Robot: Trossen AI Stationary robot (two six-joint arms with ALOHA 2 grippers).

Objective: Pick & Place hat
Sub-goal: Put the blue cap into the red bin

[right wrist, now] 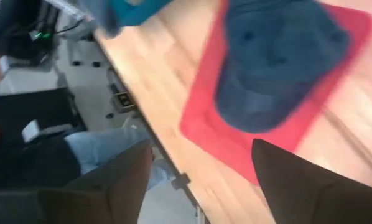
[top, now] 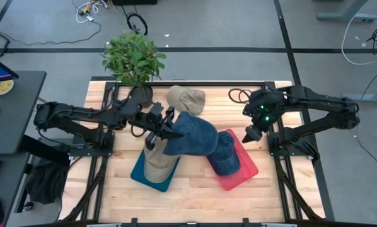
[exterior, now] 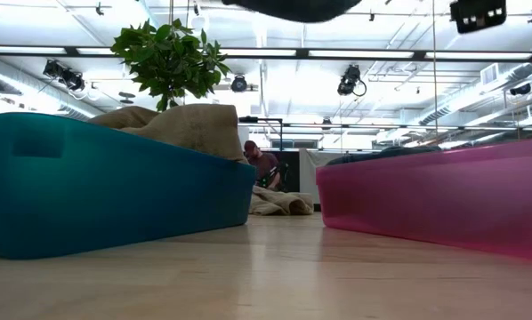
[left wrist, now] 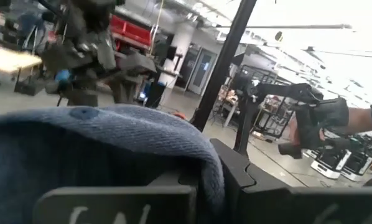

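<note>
A blue denim hat (top: 195,135) hangs above the table between the two trays, with my left gripper (top: 168,130) shut on its left edge. In the left wrist view the same hat (left wrist: 99,143) fills the lower left. A teal tray (top: 152,171) holds a tan hat (top: 157,161). A red tray (top: 239,165) holds another blue hat (top: 226,156). A second tan hat (top: 185,98) lies on the table by the plant. My right gripper (top: 250,133) stands open above the red tray's far right corner, holding nothing. My left gripper holds the blue hat by its left edge (top: 176,132), coming about level from the table's left. In the wrist view the cloth (left wrist: 201,168) folds down over the fingers and hides the place of contact. The hat is lifted clear of table and trays.
A potted plant (top: 133,60) stands at the table's far left. In the low view the teal tray (exterior: 115,187) and the red tray (exterior: 435,200) flank a strip of bare wood. A person sits beyond the table's near edge (right wrist: 105,149).
</note>
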